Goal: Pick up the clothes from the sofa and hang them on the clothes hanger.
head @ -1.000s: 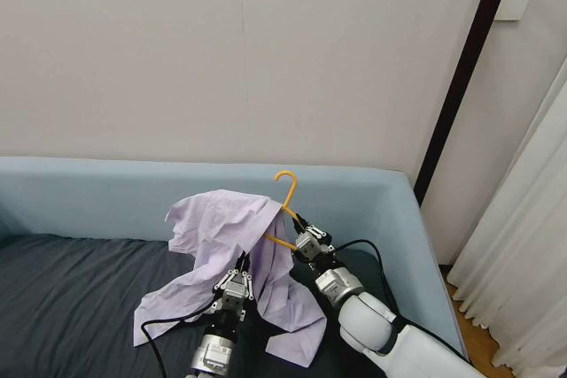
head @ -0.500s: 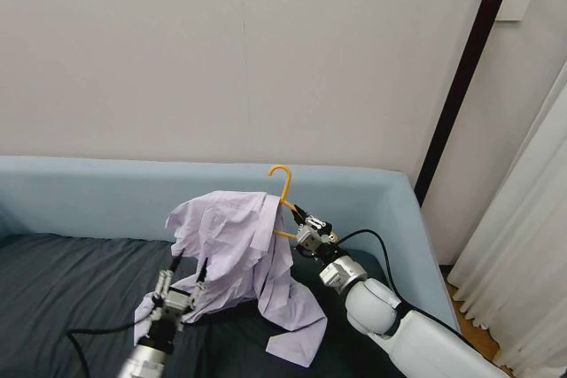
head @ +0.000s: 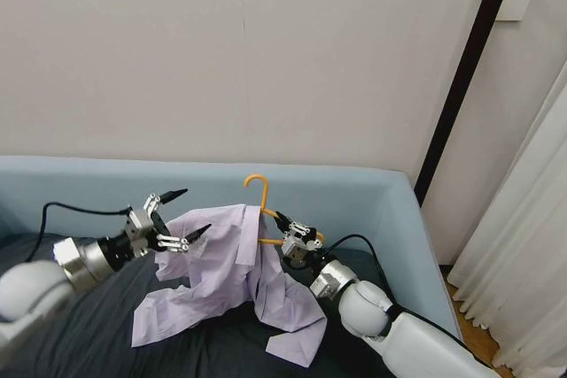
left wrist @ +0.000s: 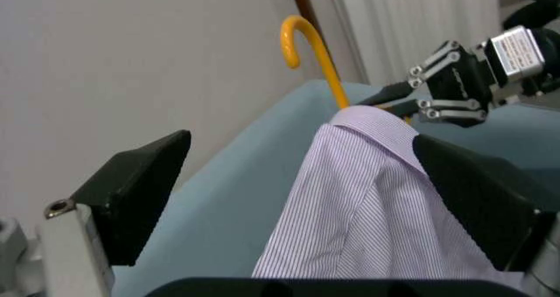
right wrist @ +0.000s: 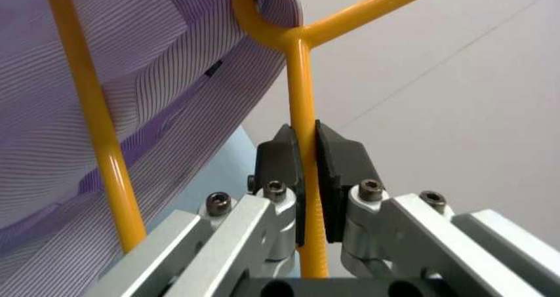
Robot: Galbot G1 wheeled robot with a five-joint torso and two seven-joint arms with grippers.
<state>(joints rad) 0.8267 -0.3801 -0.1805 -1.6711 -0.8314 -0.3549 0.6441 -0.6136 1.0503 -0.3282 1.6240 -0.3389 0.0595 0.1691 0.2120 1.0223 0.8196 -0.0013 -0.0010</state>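
Observation:
A pale purple striped shirt (head: 221, 263) is draped over a yellow hanger (head: 260, 196) above the sofa, its tails trailing on the dark seat. My right gripper (head: 282, 229) is shut on the hanger's bar; in the right wrist view the black pads (right wrist: 280, 172) pinch the yellow rod (right wrist: 302, 179). My left gripper (head: 177, 217) is open, just left of the shirt's shoulder and holding nothing. In the left wrist view the shirt (left wrist: 368, 205) and the hanger hook (left wrist: 306, 48) lie ahead between the open fingers (left wrist: 140, 192).
The sofa has a light blue back (head: 89, 192) and a dark seat cushion (head: 62, 307). A plain wall stands behind it. A dark upright post (head: 461, 77) and white curtains (head: 523, 263) are at the right.
My left gripper let go of the shirt, swung up and to the left, and now stands open beside it. The right gripper shifted the hanger and shirt slightly left.

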